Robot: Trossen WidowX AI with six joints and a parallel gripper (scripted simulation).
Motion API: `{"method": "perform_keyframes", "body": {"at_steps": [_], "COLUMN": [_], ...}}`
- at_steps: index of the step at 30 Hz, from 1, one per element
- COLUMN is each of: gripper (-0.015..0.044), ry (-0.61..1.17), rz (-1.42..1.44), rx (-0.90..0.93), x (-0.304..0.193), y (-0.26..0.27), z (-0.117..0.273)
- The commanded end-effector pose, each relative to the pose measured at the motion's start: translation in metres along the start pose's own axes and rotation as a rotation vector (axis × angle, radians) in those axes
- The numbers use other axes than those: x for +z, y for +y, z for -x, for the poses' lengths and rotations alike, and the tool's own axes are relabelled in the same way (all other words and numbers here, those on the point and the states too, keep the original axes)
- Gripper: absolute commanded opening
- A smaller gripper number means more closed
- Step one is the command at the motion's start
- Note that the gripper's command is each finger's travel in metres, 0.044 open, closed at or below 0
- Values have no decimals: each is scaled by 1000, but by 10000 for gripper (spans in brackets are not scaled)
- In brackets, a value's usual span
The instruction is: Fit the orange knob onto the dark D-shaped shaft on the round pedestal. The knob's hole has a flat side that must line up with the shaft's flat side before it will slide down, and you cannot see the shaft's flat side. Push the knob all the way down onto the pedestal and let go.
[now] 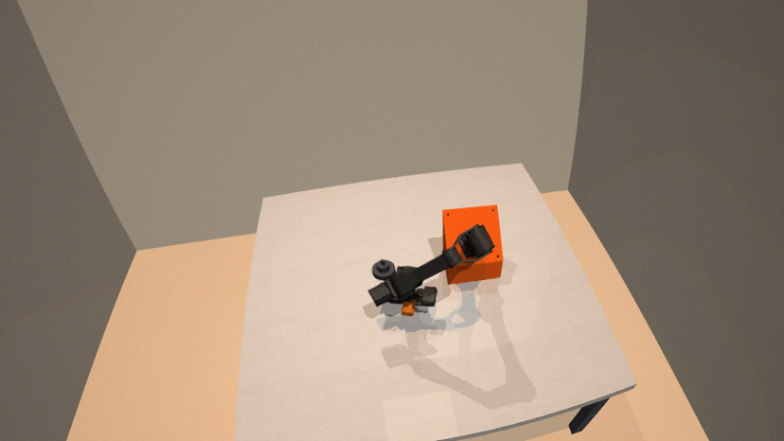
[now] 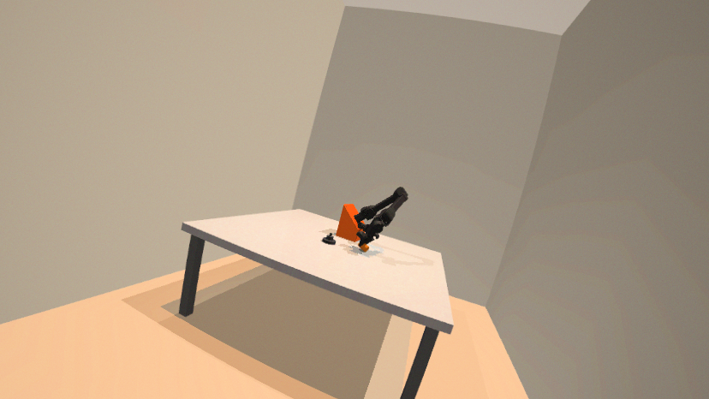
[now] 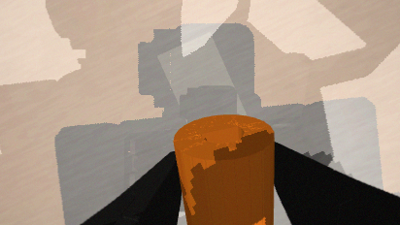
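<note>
The orange knob (image 1: 408, 308) (image 2: 365, 247) (image 3: 225, 181) is a cylinder. My gripper (image 1: 408, 302) (image 2: 363, 244) (image 3: 223, 155) is shut on it, with one black finger on each side in the wrist view. The knob's holed end shows there, partly shaded, and the flat side of the hole is hard to make out. The knob is low over the table; I cannot tell whether it touches. The dark round pedestal (image 1: 376, 273) (image 2: 328, 241) stands apart from the knob, to its left in the top and exterior views. Its upright shaft (image 1: 382, 263) (image 2: 330, 235) is bare, and its flat side cannot be made out.
The orange block (image 1: 466, 219) (image 2: 348, 223) under the arm's base stands behind the gripper. The black arm reaches from it over the pale table (image 1: 307, 328) (image 2: 247, 237). In the top view the wrist is close to the pedestal's right side. Arm shadows fall across the table.
</note>
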State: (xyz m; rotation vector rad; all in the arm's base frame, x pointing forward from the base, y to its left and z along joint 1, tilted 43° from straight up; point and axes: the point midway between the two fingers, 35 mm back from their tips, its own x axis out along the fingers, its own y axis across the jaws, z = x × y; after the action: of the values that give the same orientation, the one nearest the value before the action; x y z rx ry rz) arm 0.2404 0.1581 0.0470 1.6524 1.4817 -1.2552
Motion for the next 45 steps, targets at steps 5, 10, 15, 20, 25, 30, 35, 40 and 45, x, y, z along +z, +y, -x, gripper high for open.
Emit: {"method": "perform_keyframes", "body": {"at_steps": [5,10,15,20,25,30,35,40,45], "gripper": [181,181,181,181,181,181,181,181,181], "ry": [-153,-239,-325,-411,-497,-583,-669,-755,-808], "rz": [-6,-6,-6,-6,-6,-6,-6,-6,-5], "rx": [1,0,0,-1,-1,-2,-3,-3,-6], "x": [-6,-11,-16,-21,-26,-32,-37,-43,-48], "y": [1,1,1,1,1,1,1,1,1], "z": [6,9,12,14,16,17,18,19,19]}}
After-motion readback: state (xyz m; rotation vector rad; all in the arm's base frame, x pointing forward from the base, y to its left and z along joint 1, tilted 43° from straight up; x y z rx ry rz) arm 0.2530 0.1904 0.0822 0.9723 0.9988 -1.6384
